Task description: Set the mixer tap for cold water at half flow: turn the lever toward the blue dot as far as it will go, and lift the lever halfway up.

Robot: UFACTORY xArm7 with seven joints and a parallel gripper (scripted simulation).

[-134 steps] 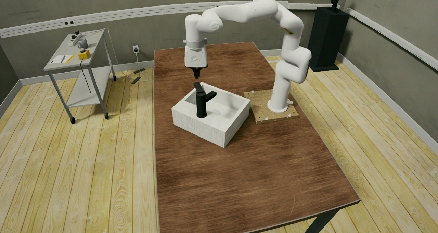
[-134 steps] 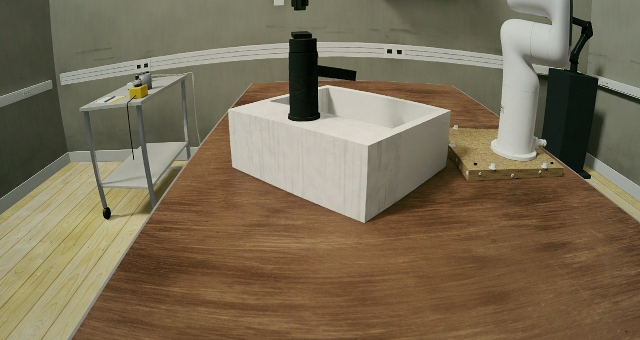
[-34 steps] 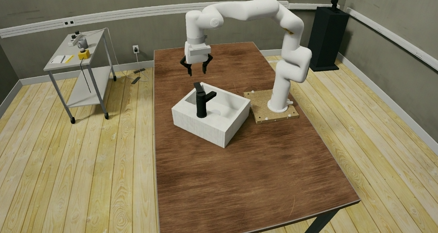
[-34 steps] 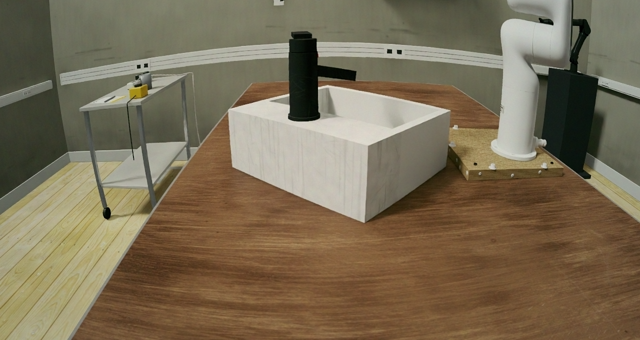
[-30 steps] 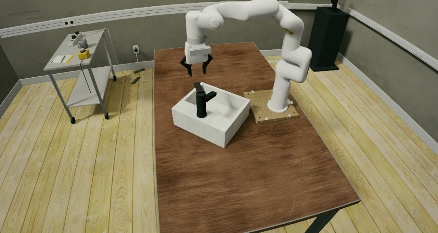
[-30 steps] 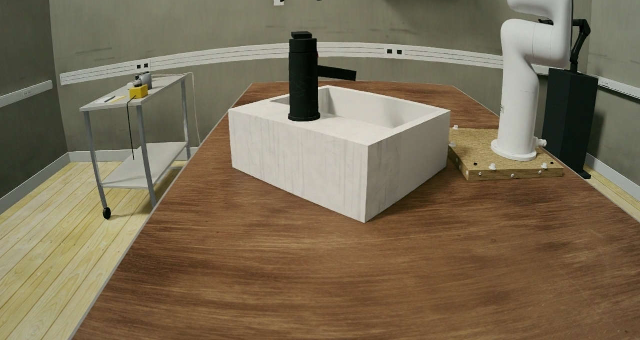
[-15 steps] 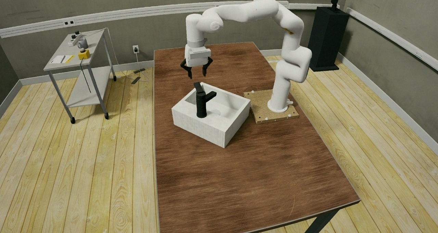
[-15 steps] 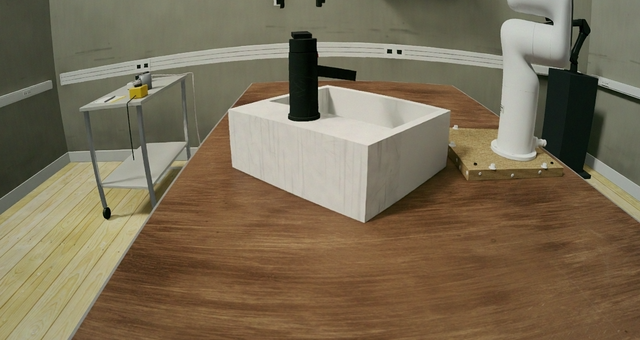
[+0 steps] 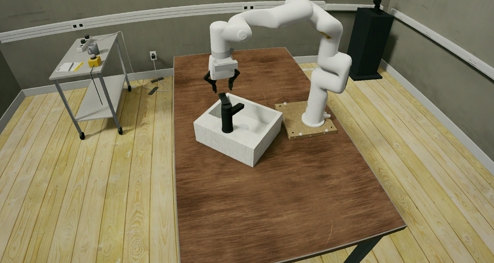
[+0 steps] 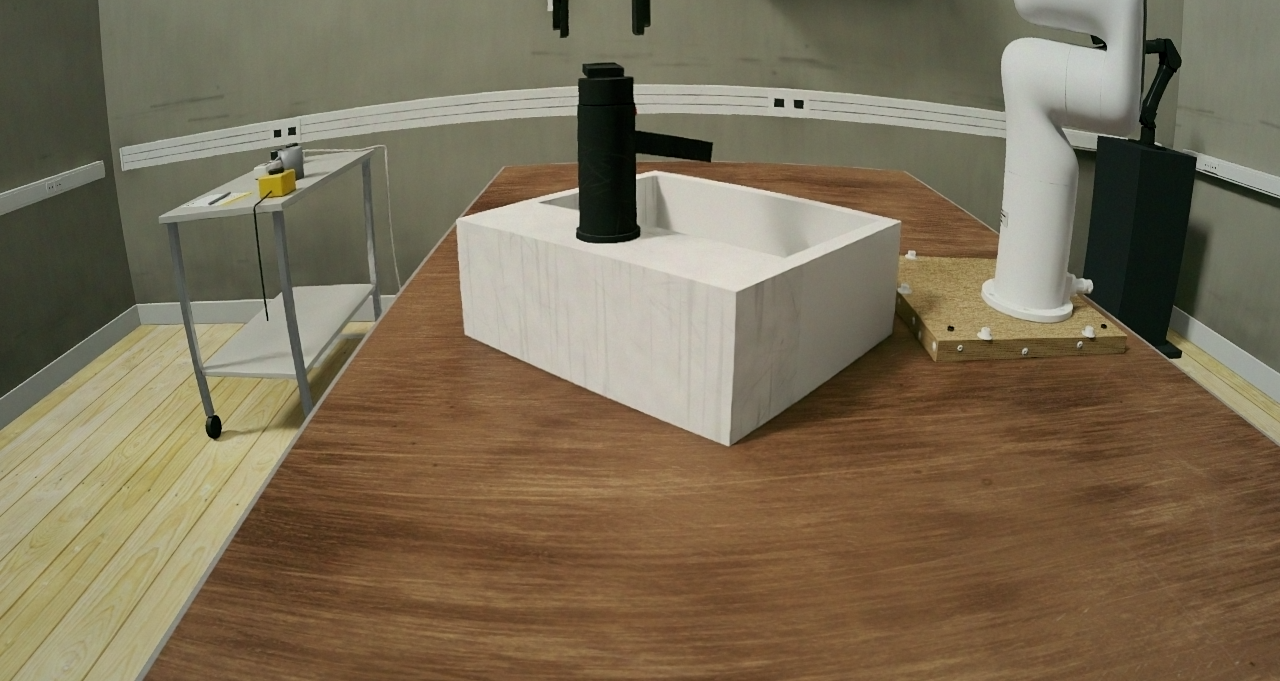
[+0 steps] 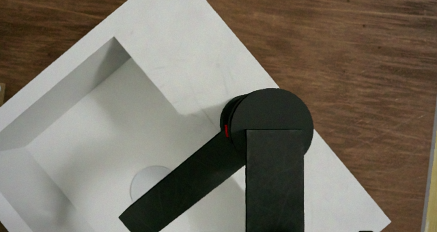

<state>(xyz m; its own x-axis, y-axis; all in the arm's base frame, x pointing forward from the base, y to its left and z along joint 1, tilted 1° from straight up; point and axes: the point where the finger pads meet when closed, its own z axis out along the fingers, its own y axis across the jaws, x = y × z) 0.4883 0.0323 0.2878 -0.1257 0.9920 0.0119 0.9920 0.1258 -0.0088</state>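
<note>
Spread and holding nothing, the tool [image 9: 221,85] is hung point-down over the black mixer tap [image 9: 227,117], with a gap of air seen between its fingertips [image 10: 561,16] and the flat top of the tap in the exterior view. The tap is mounted on the rim of a white basin [image 9: 238,147] that rests on the brown desk [image 9: 276,199], near the arm's chipboard base plate [image 9: 328,129].

From the wrist view, the lever [image 11: 274,177] is seen as a flat rectangular bar lying across the round cap and running straight toward the bottom of that picture, while the spout [image 11: 181,187] is angled off over the bowl. A red mark [image 11: 226,131] is visible on the side of the body between the two; no blue dot can be made out, so the cold side is judged to lie round the far side of the body.

Lever and tool are thus lined up almost vertically, the lever below. A descent is judged necessary first, with the fingers brought to either side of the bar's long axis, away from the pivot.
</note>
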